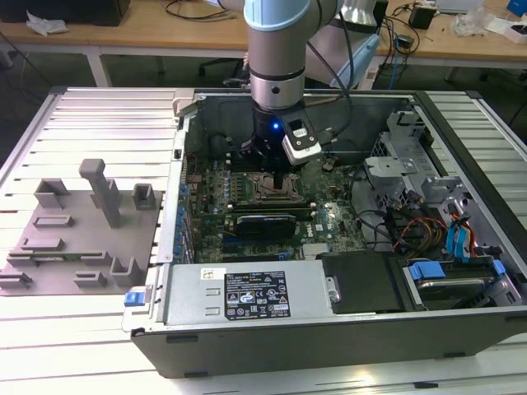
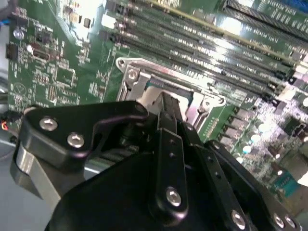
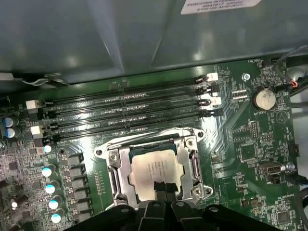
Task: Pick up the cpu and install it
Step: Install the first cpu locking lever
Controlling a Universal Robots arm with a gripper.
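Inside the open computer case (image 1: 461, 325) (it rests on the ribbed surface (image 1: 90, 115) beside a grey tray (image 1: 78, 234)), my arm (image 1: 278, 49) reaches down over the green motherboard (image 3: 255, 144). My end effector (image 3: 162, 186) has its fingers drawn narrow, tips touching the cpu (image 3: 156, 168), which lies flat in the metal-framed socket (image 3: 154, 166).

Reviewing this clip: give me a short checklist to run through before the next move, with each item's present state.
1. The cpu lies inside the socket frame: ok.
2. The cpu sits square with the frame's edges, first wrist view: ok.
3. The gripper is over the socket on the green board: ok.
4. Fingers at the cpu's near edge, close together: ok; whether they grip it: no.
5. Cpu fully seated flat: cannot tell.
6. Grey tray lies outside the case, away from the arm: ok.
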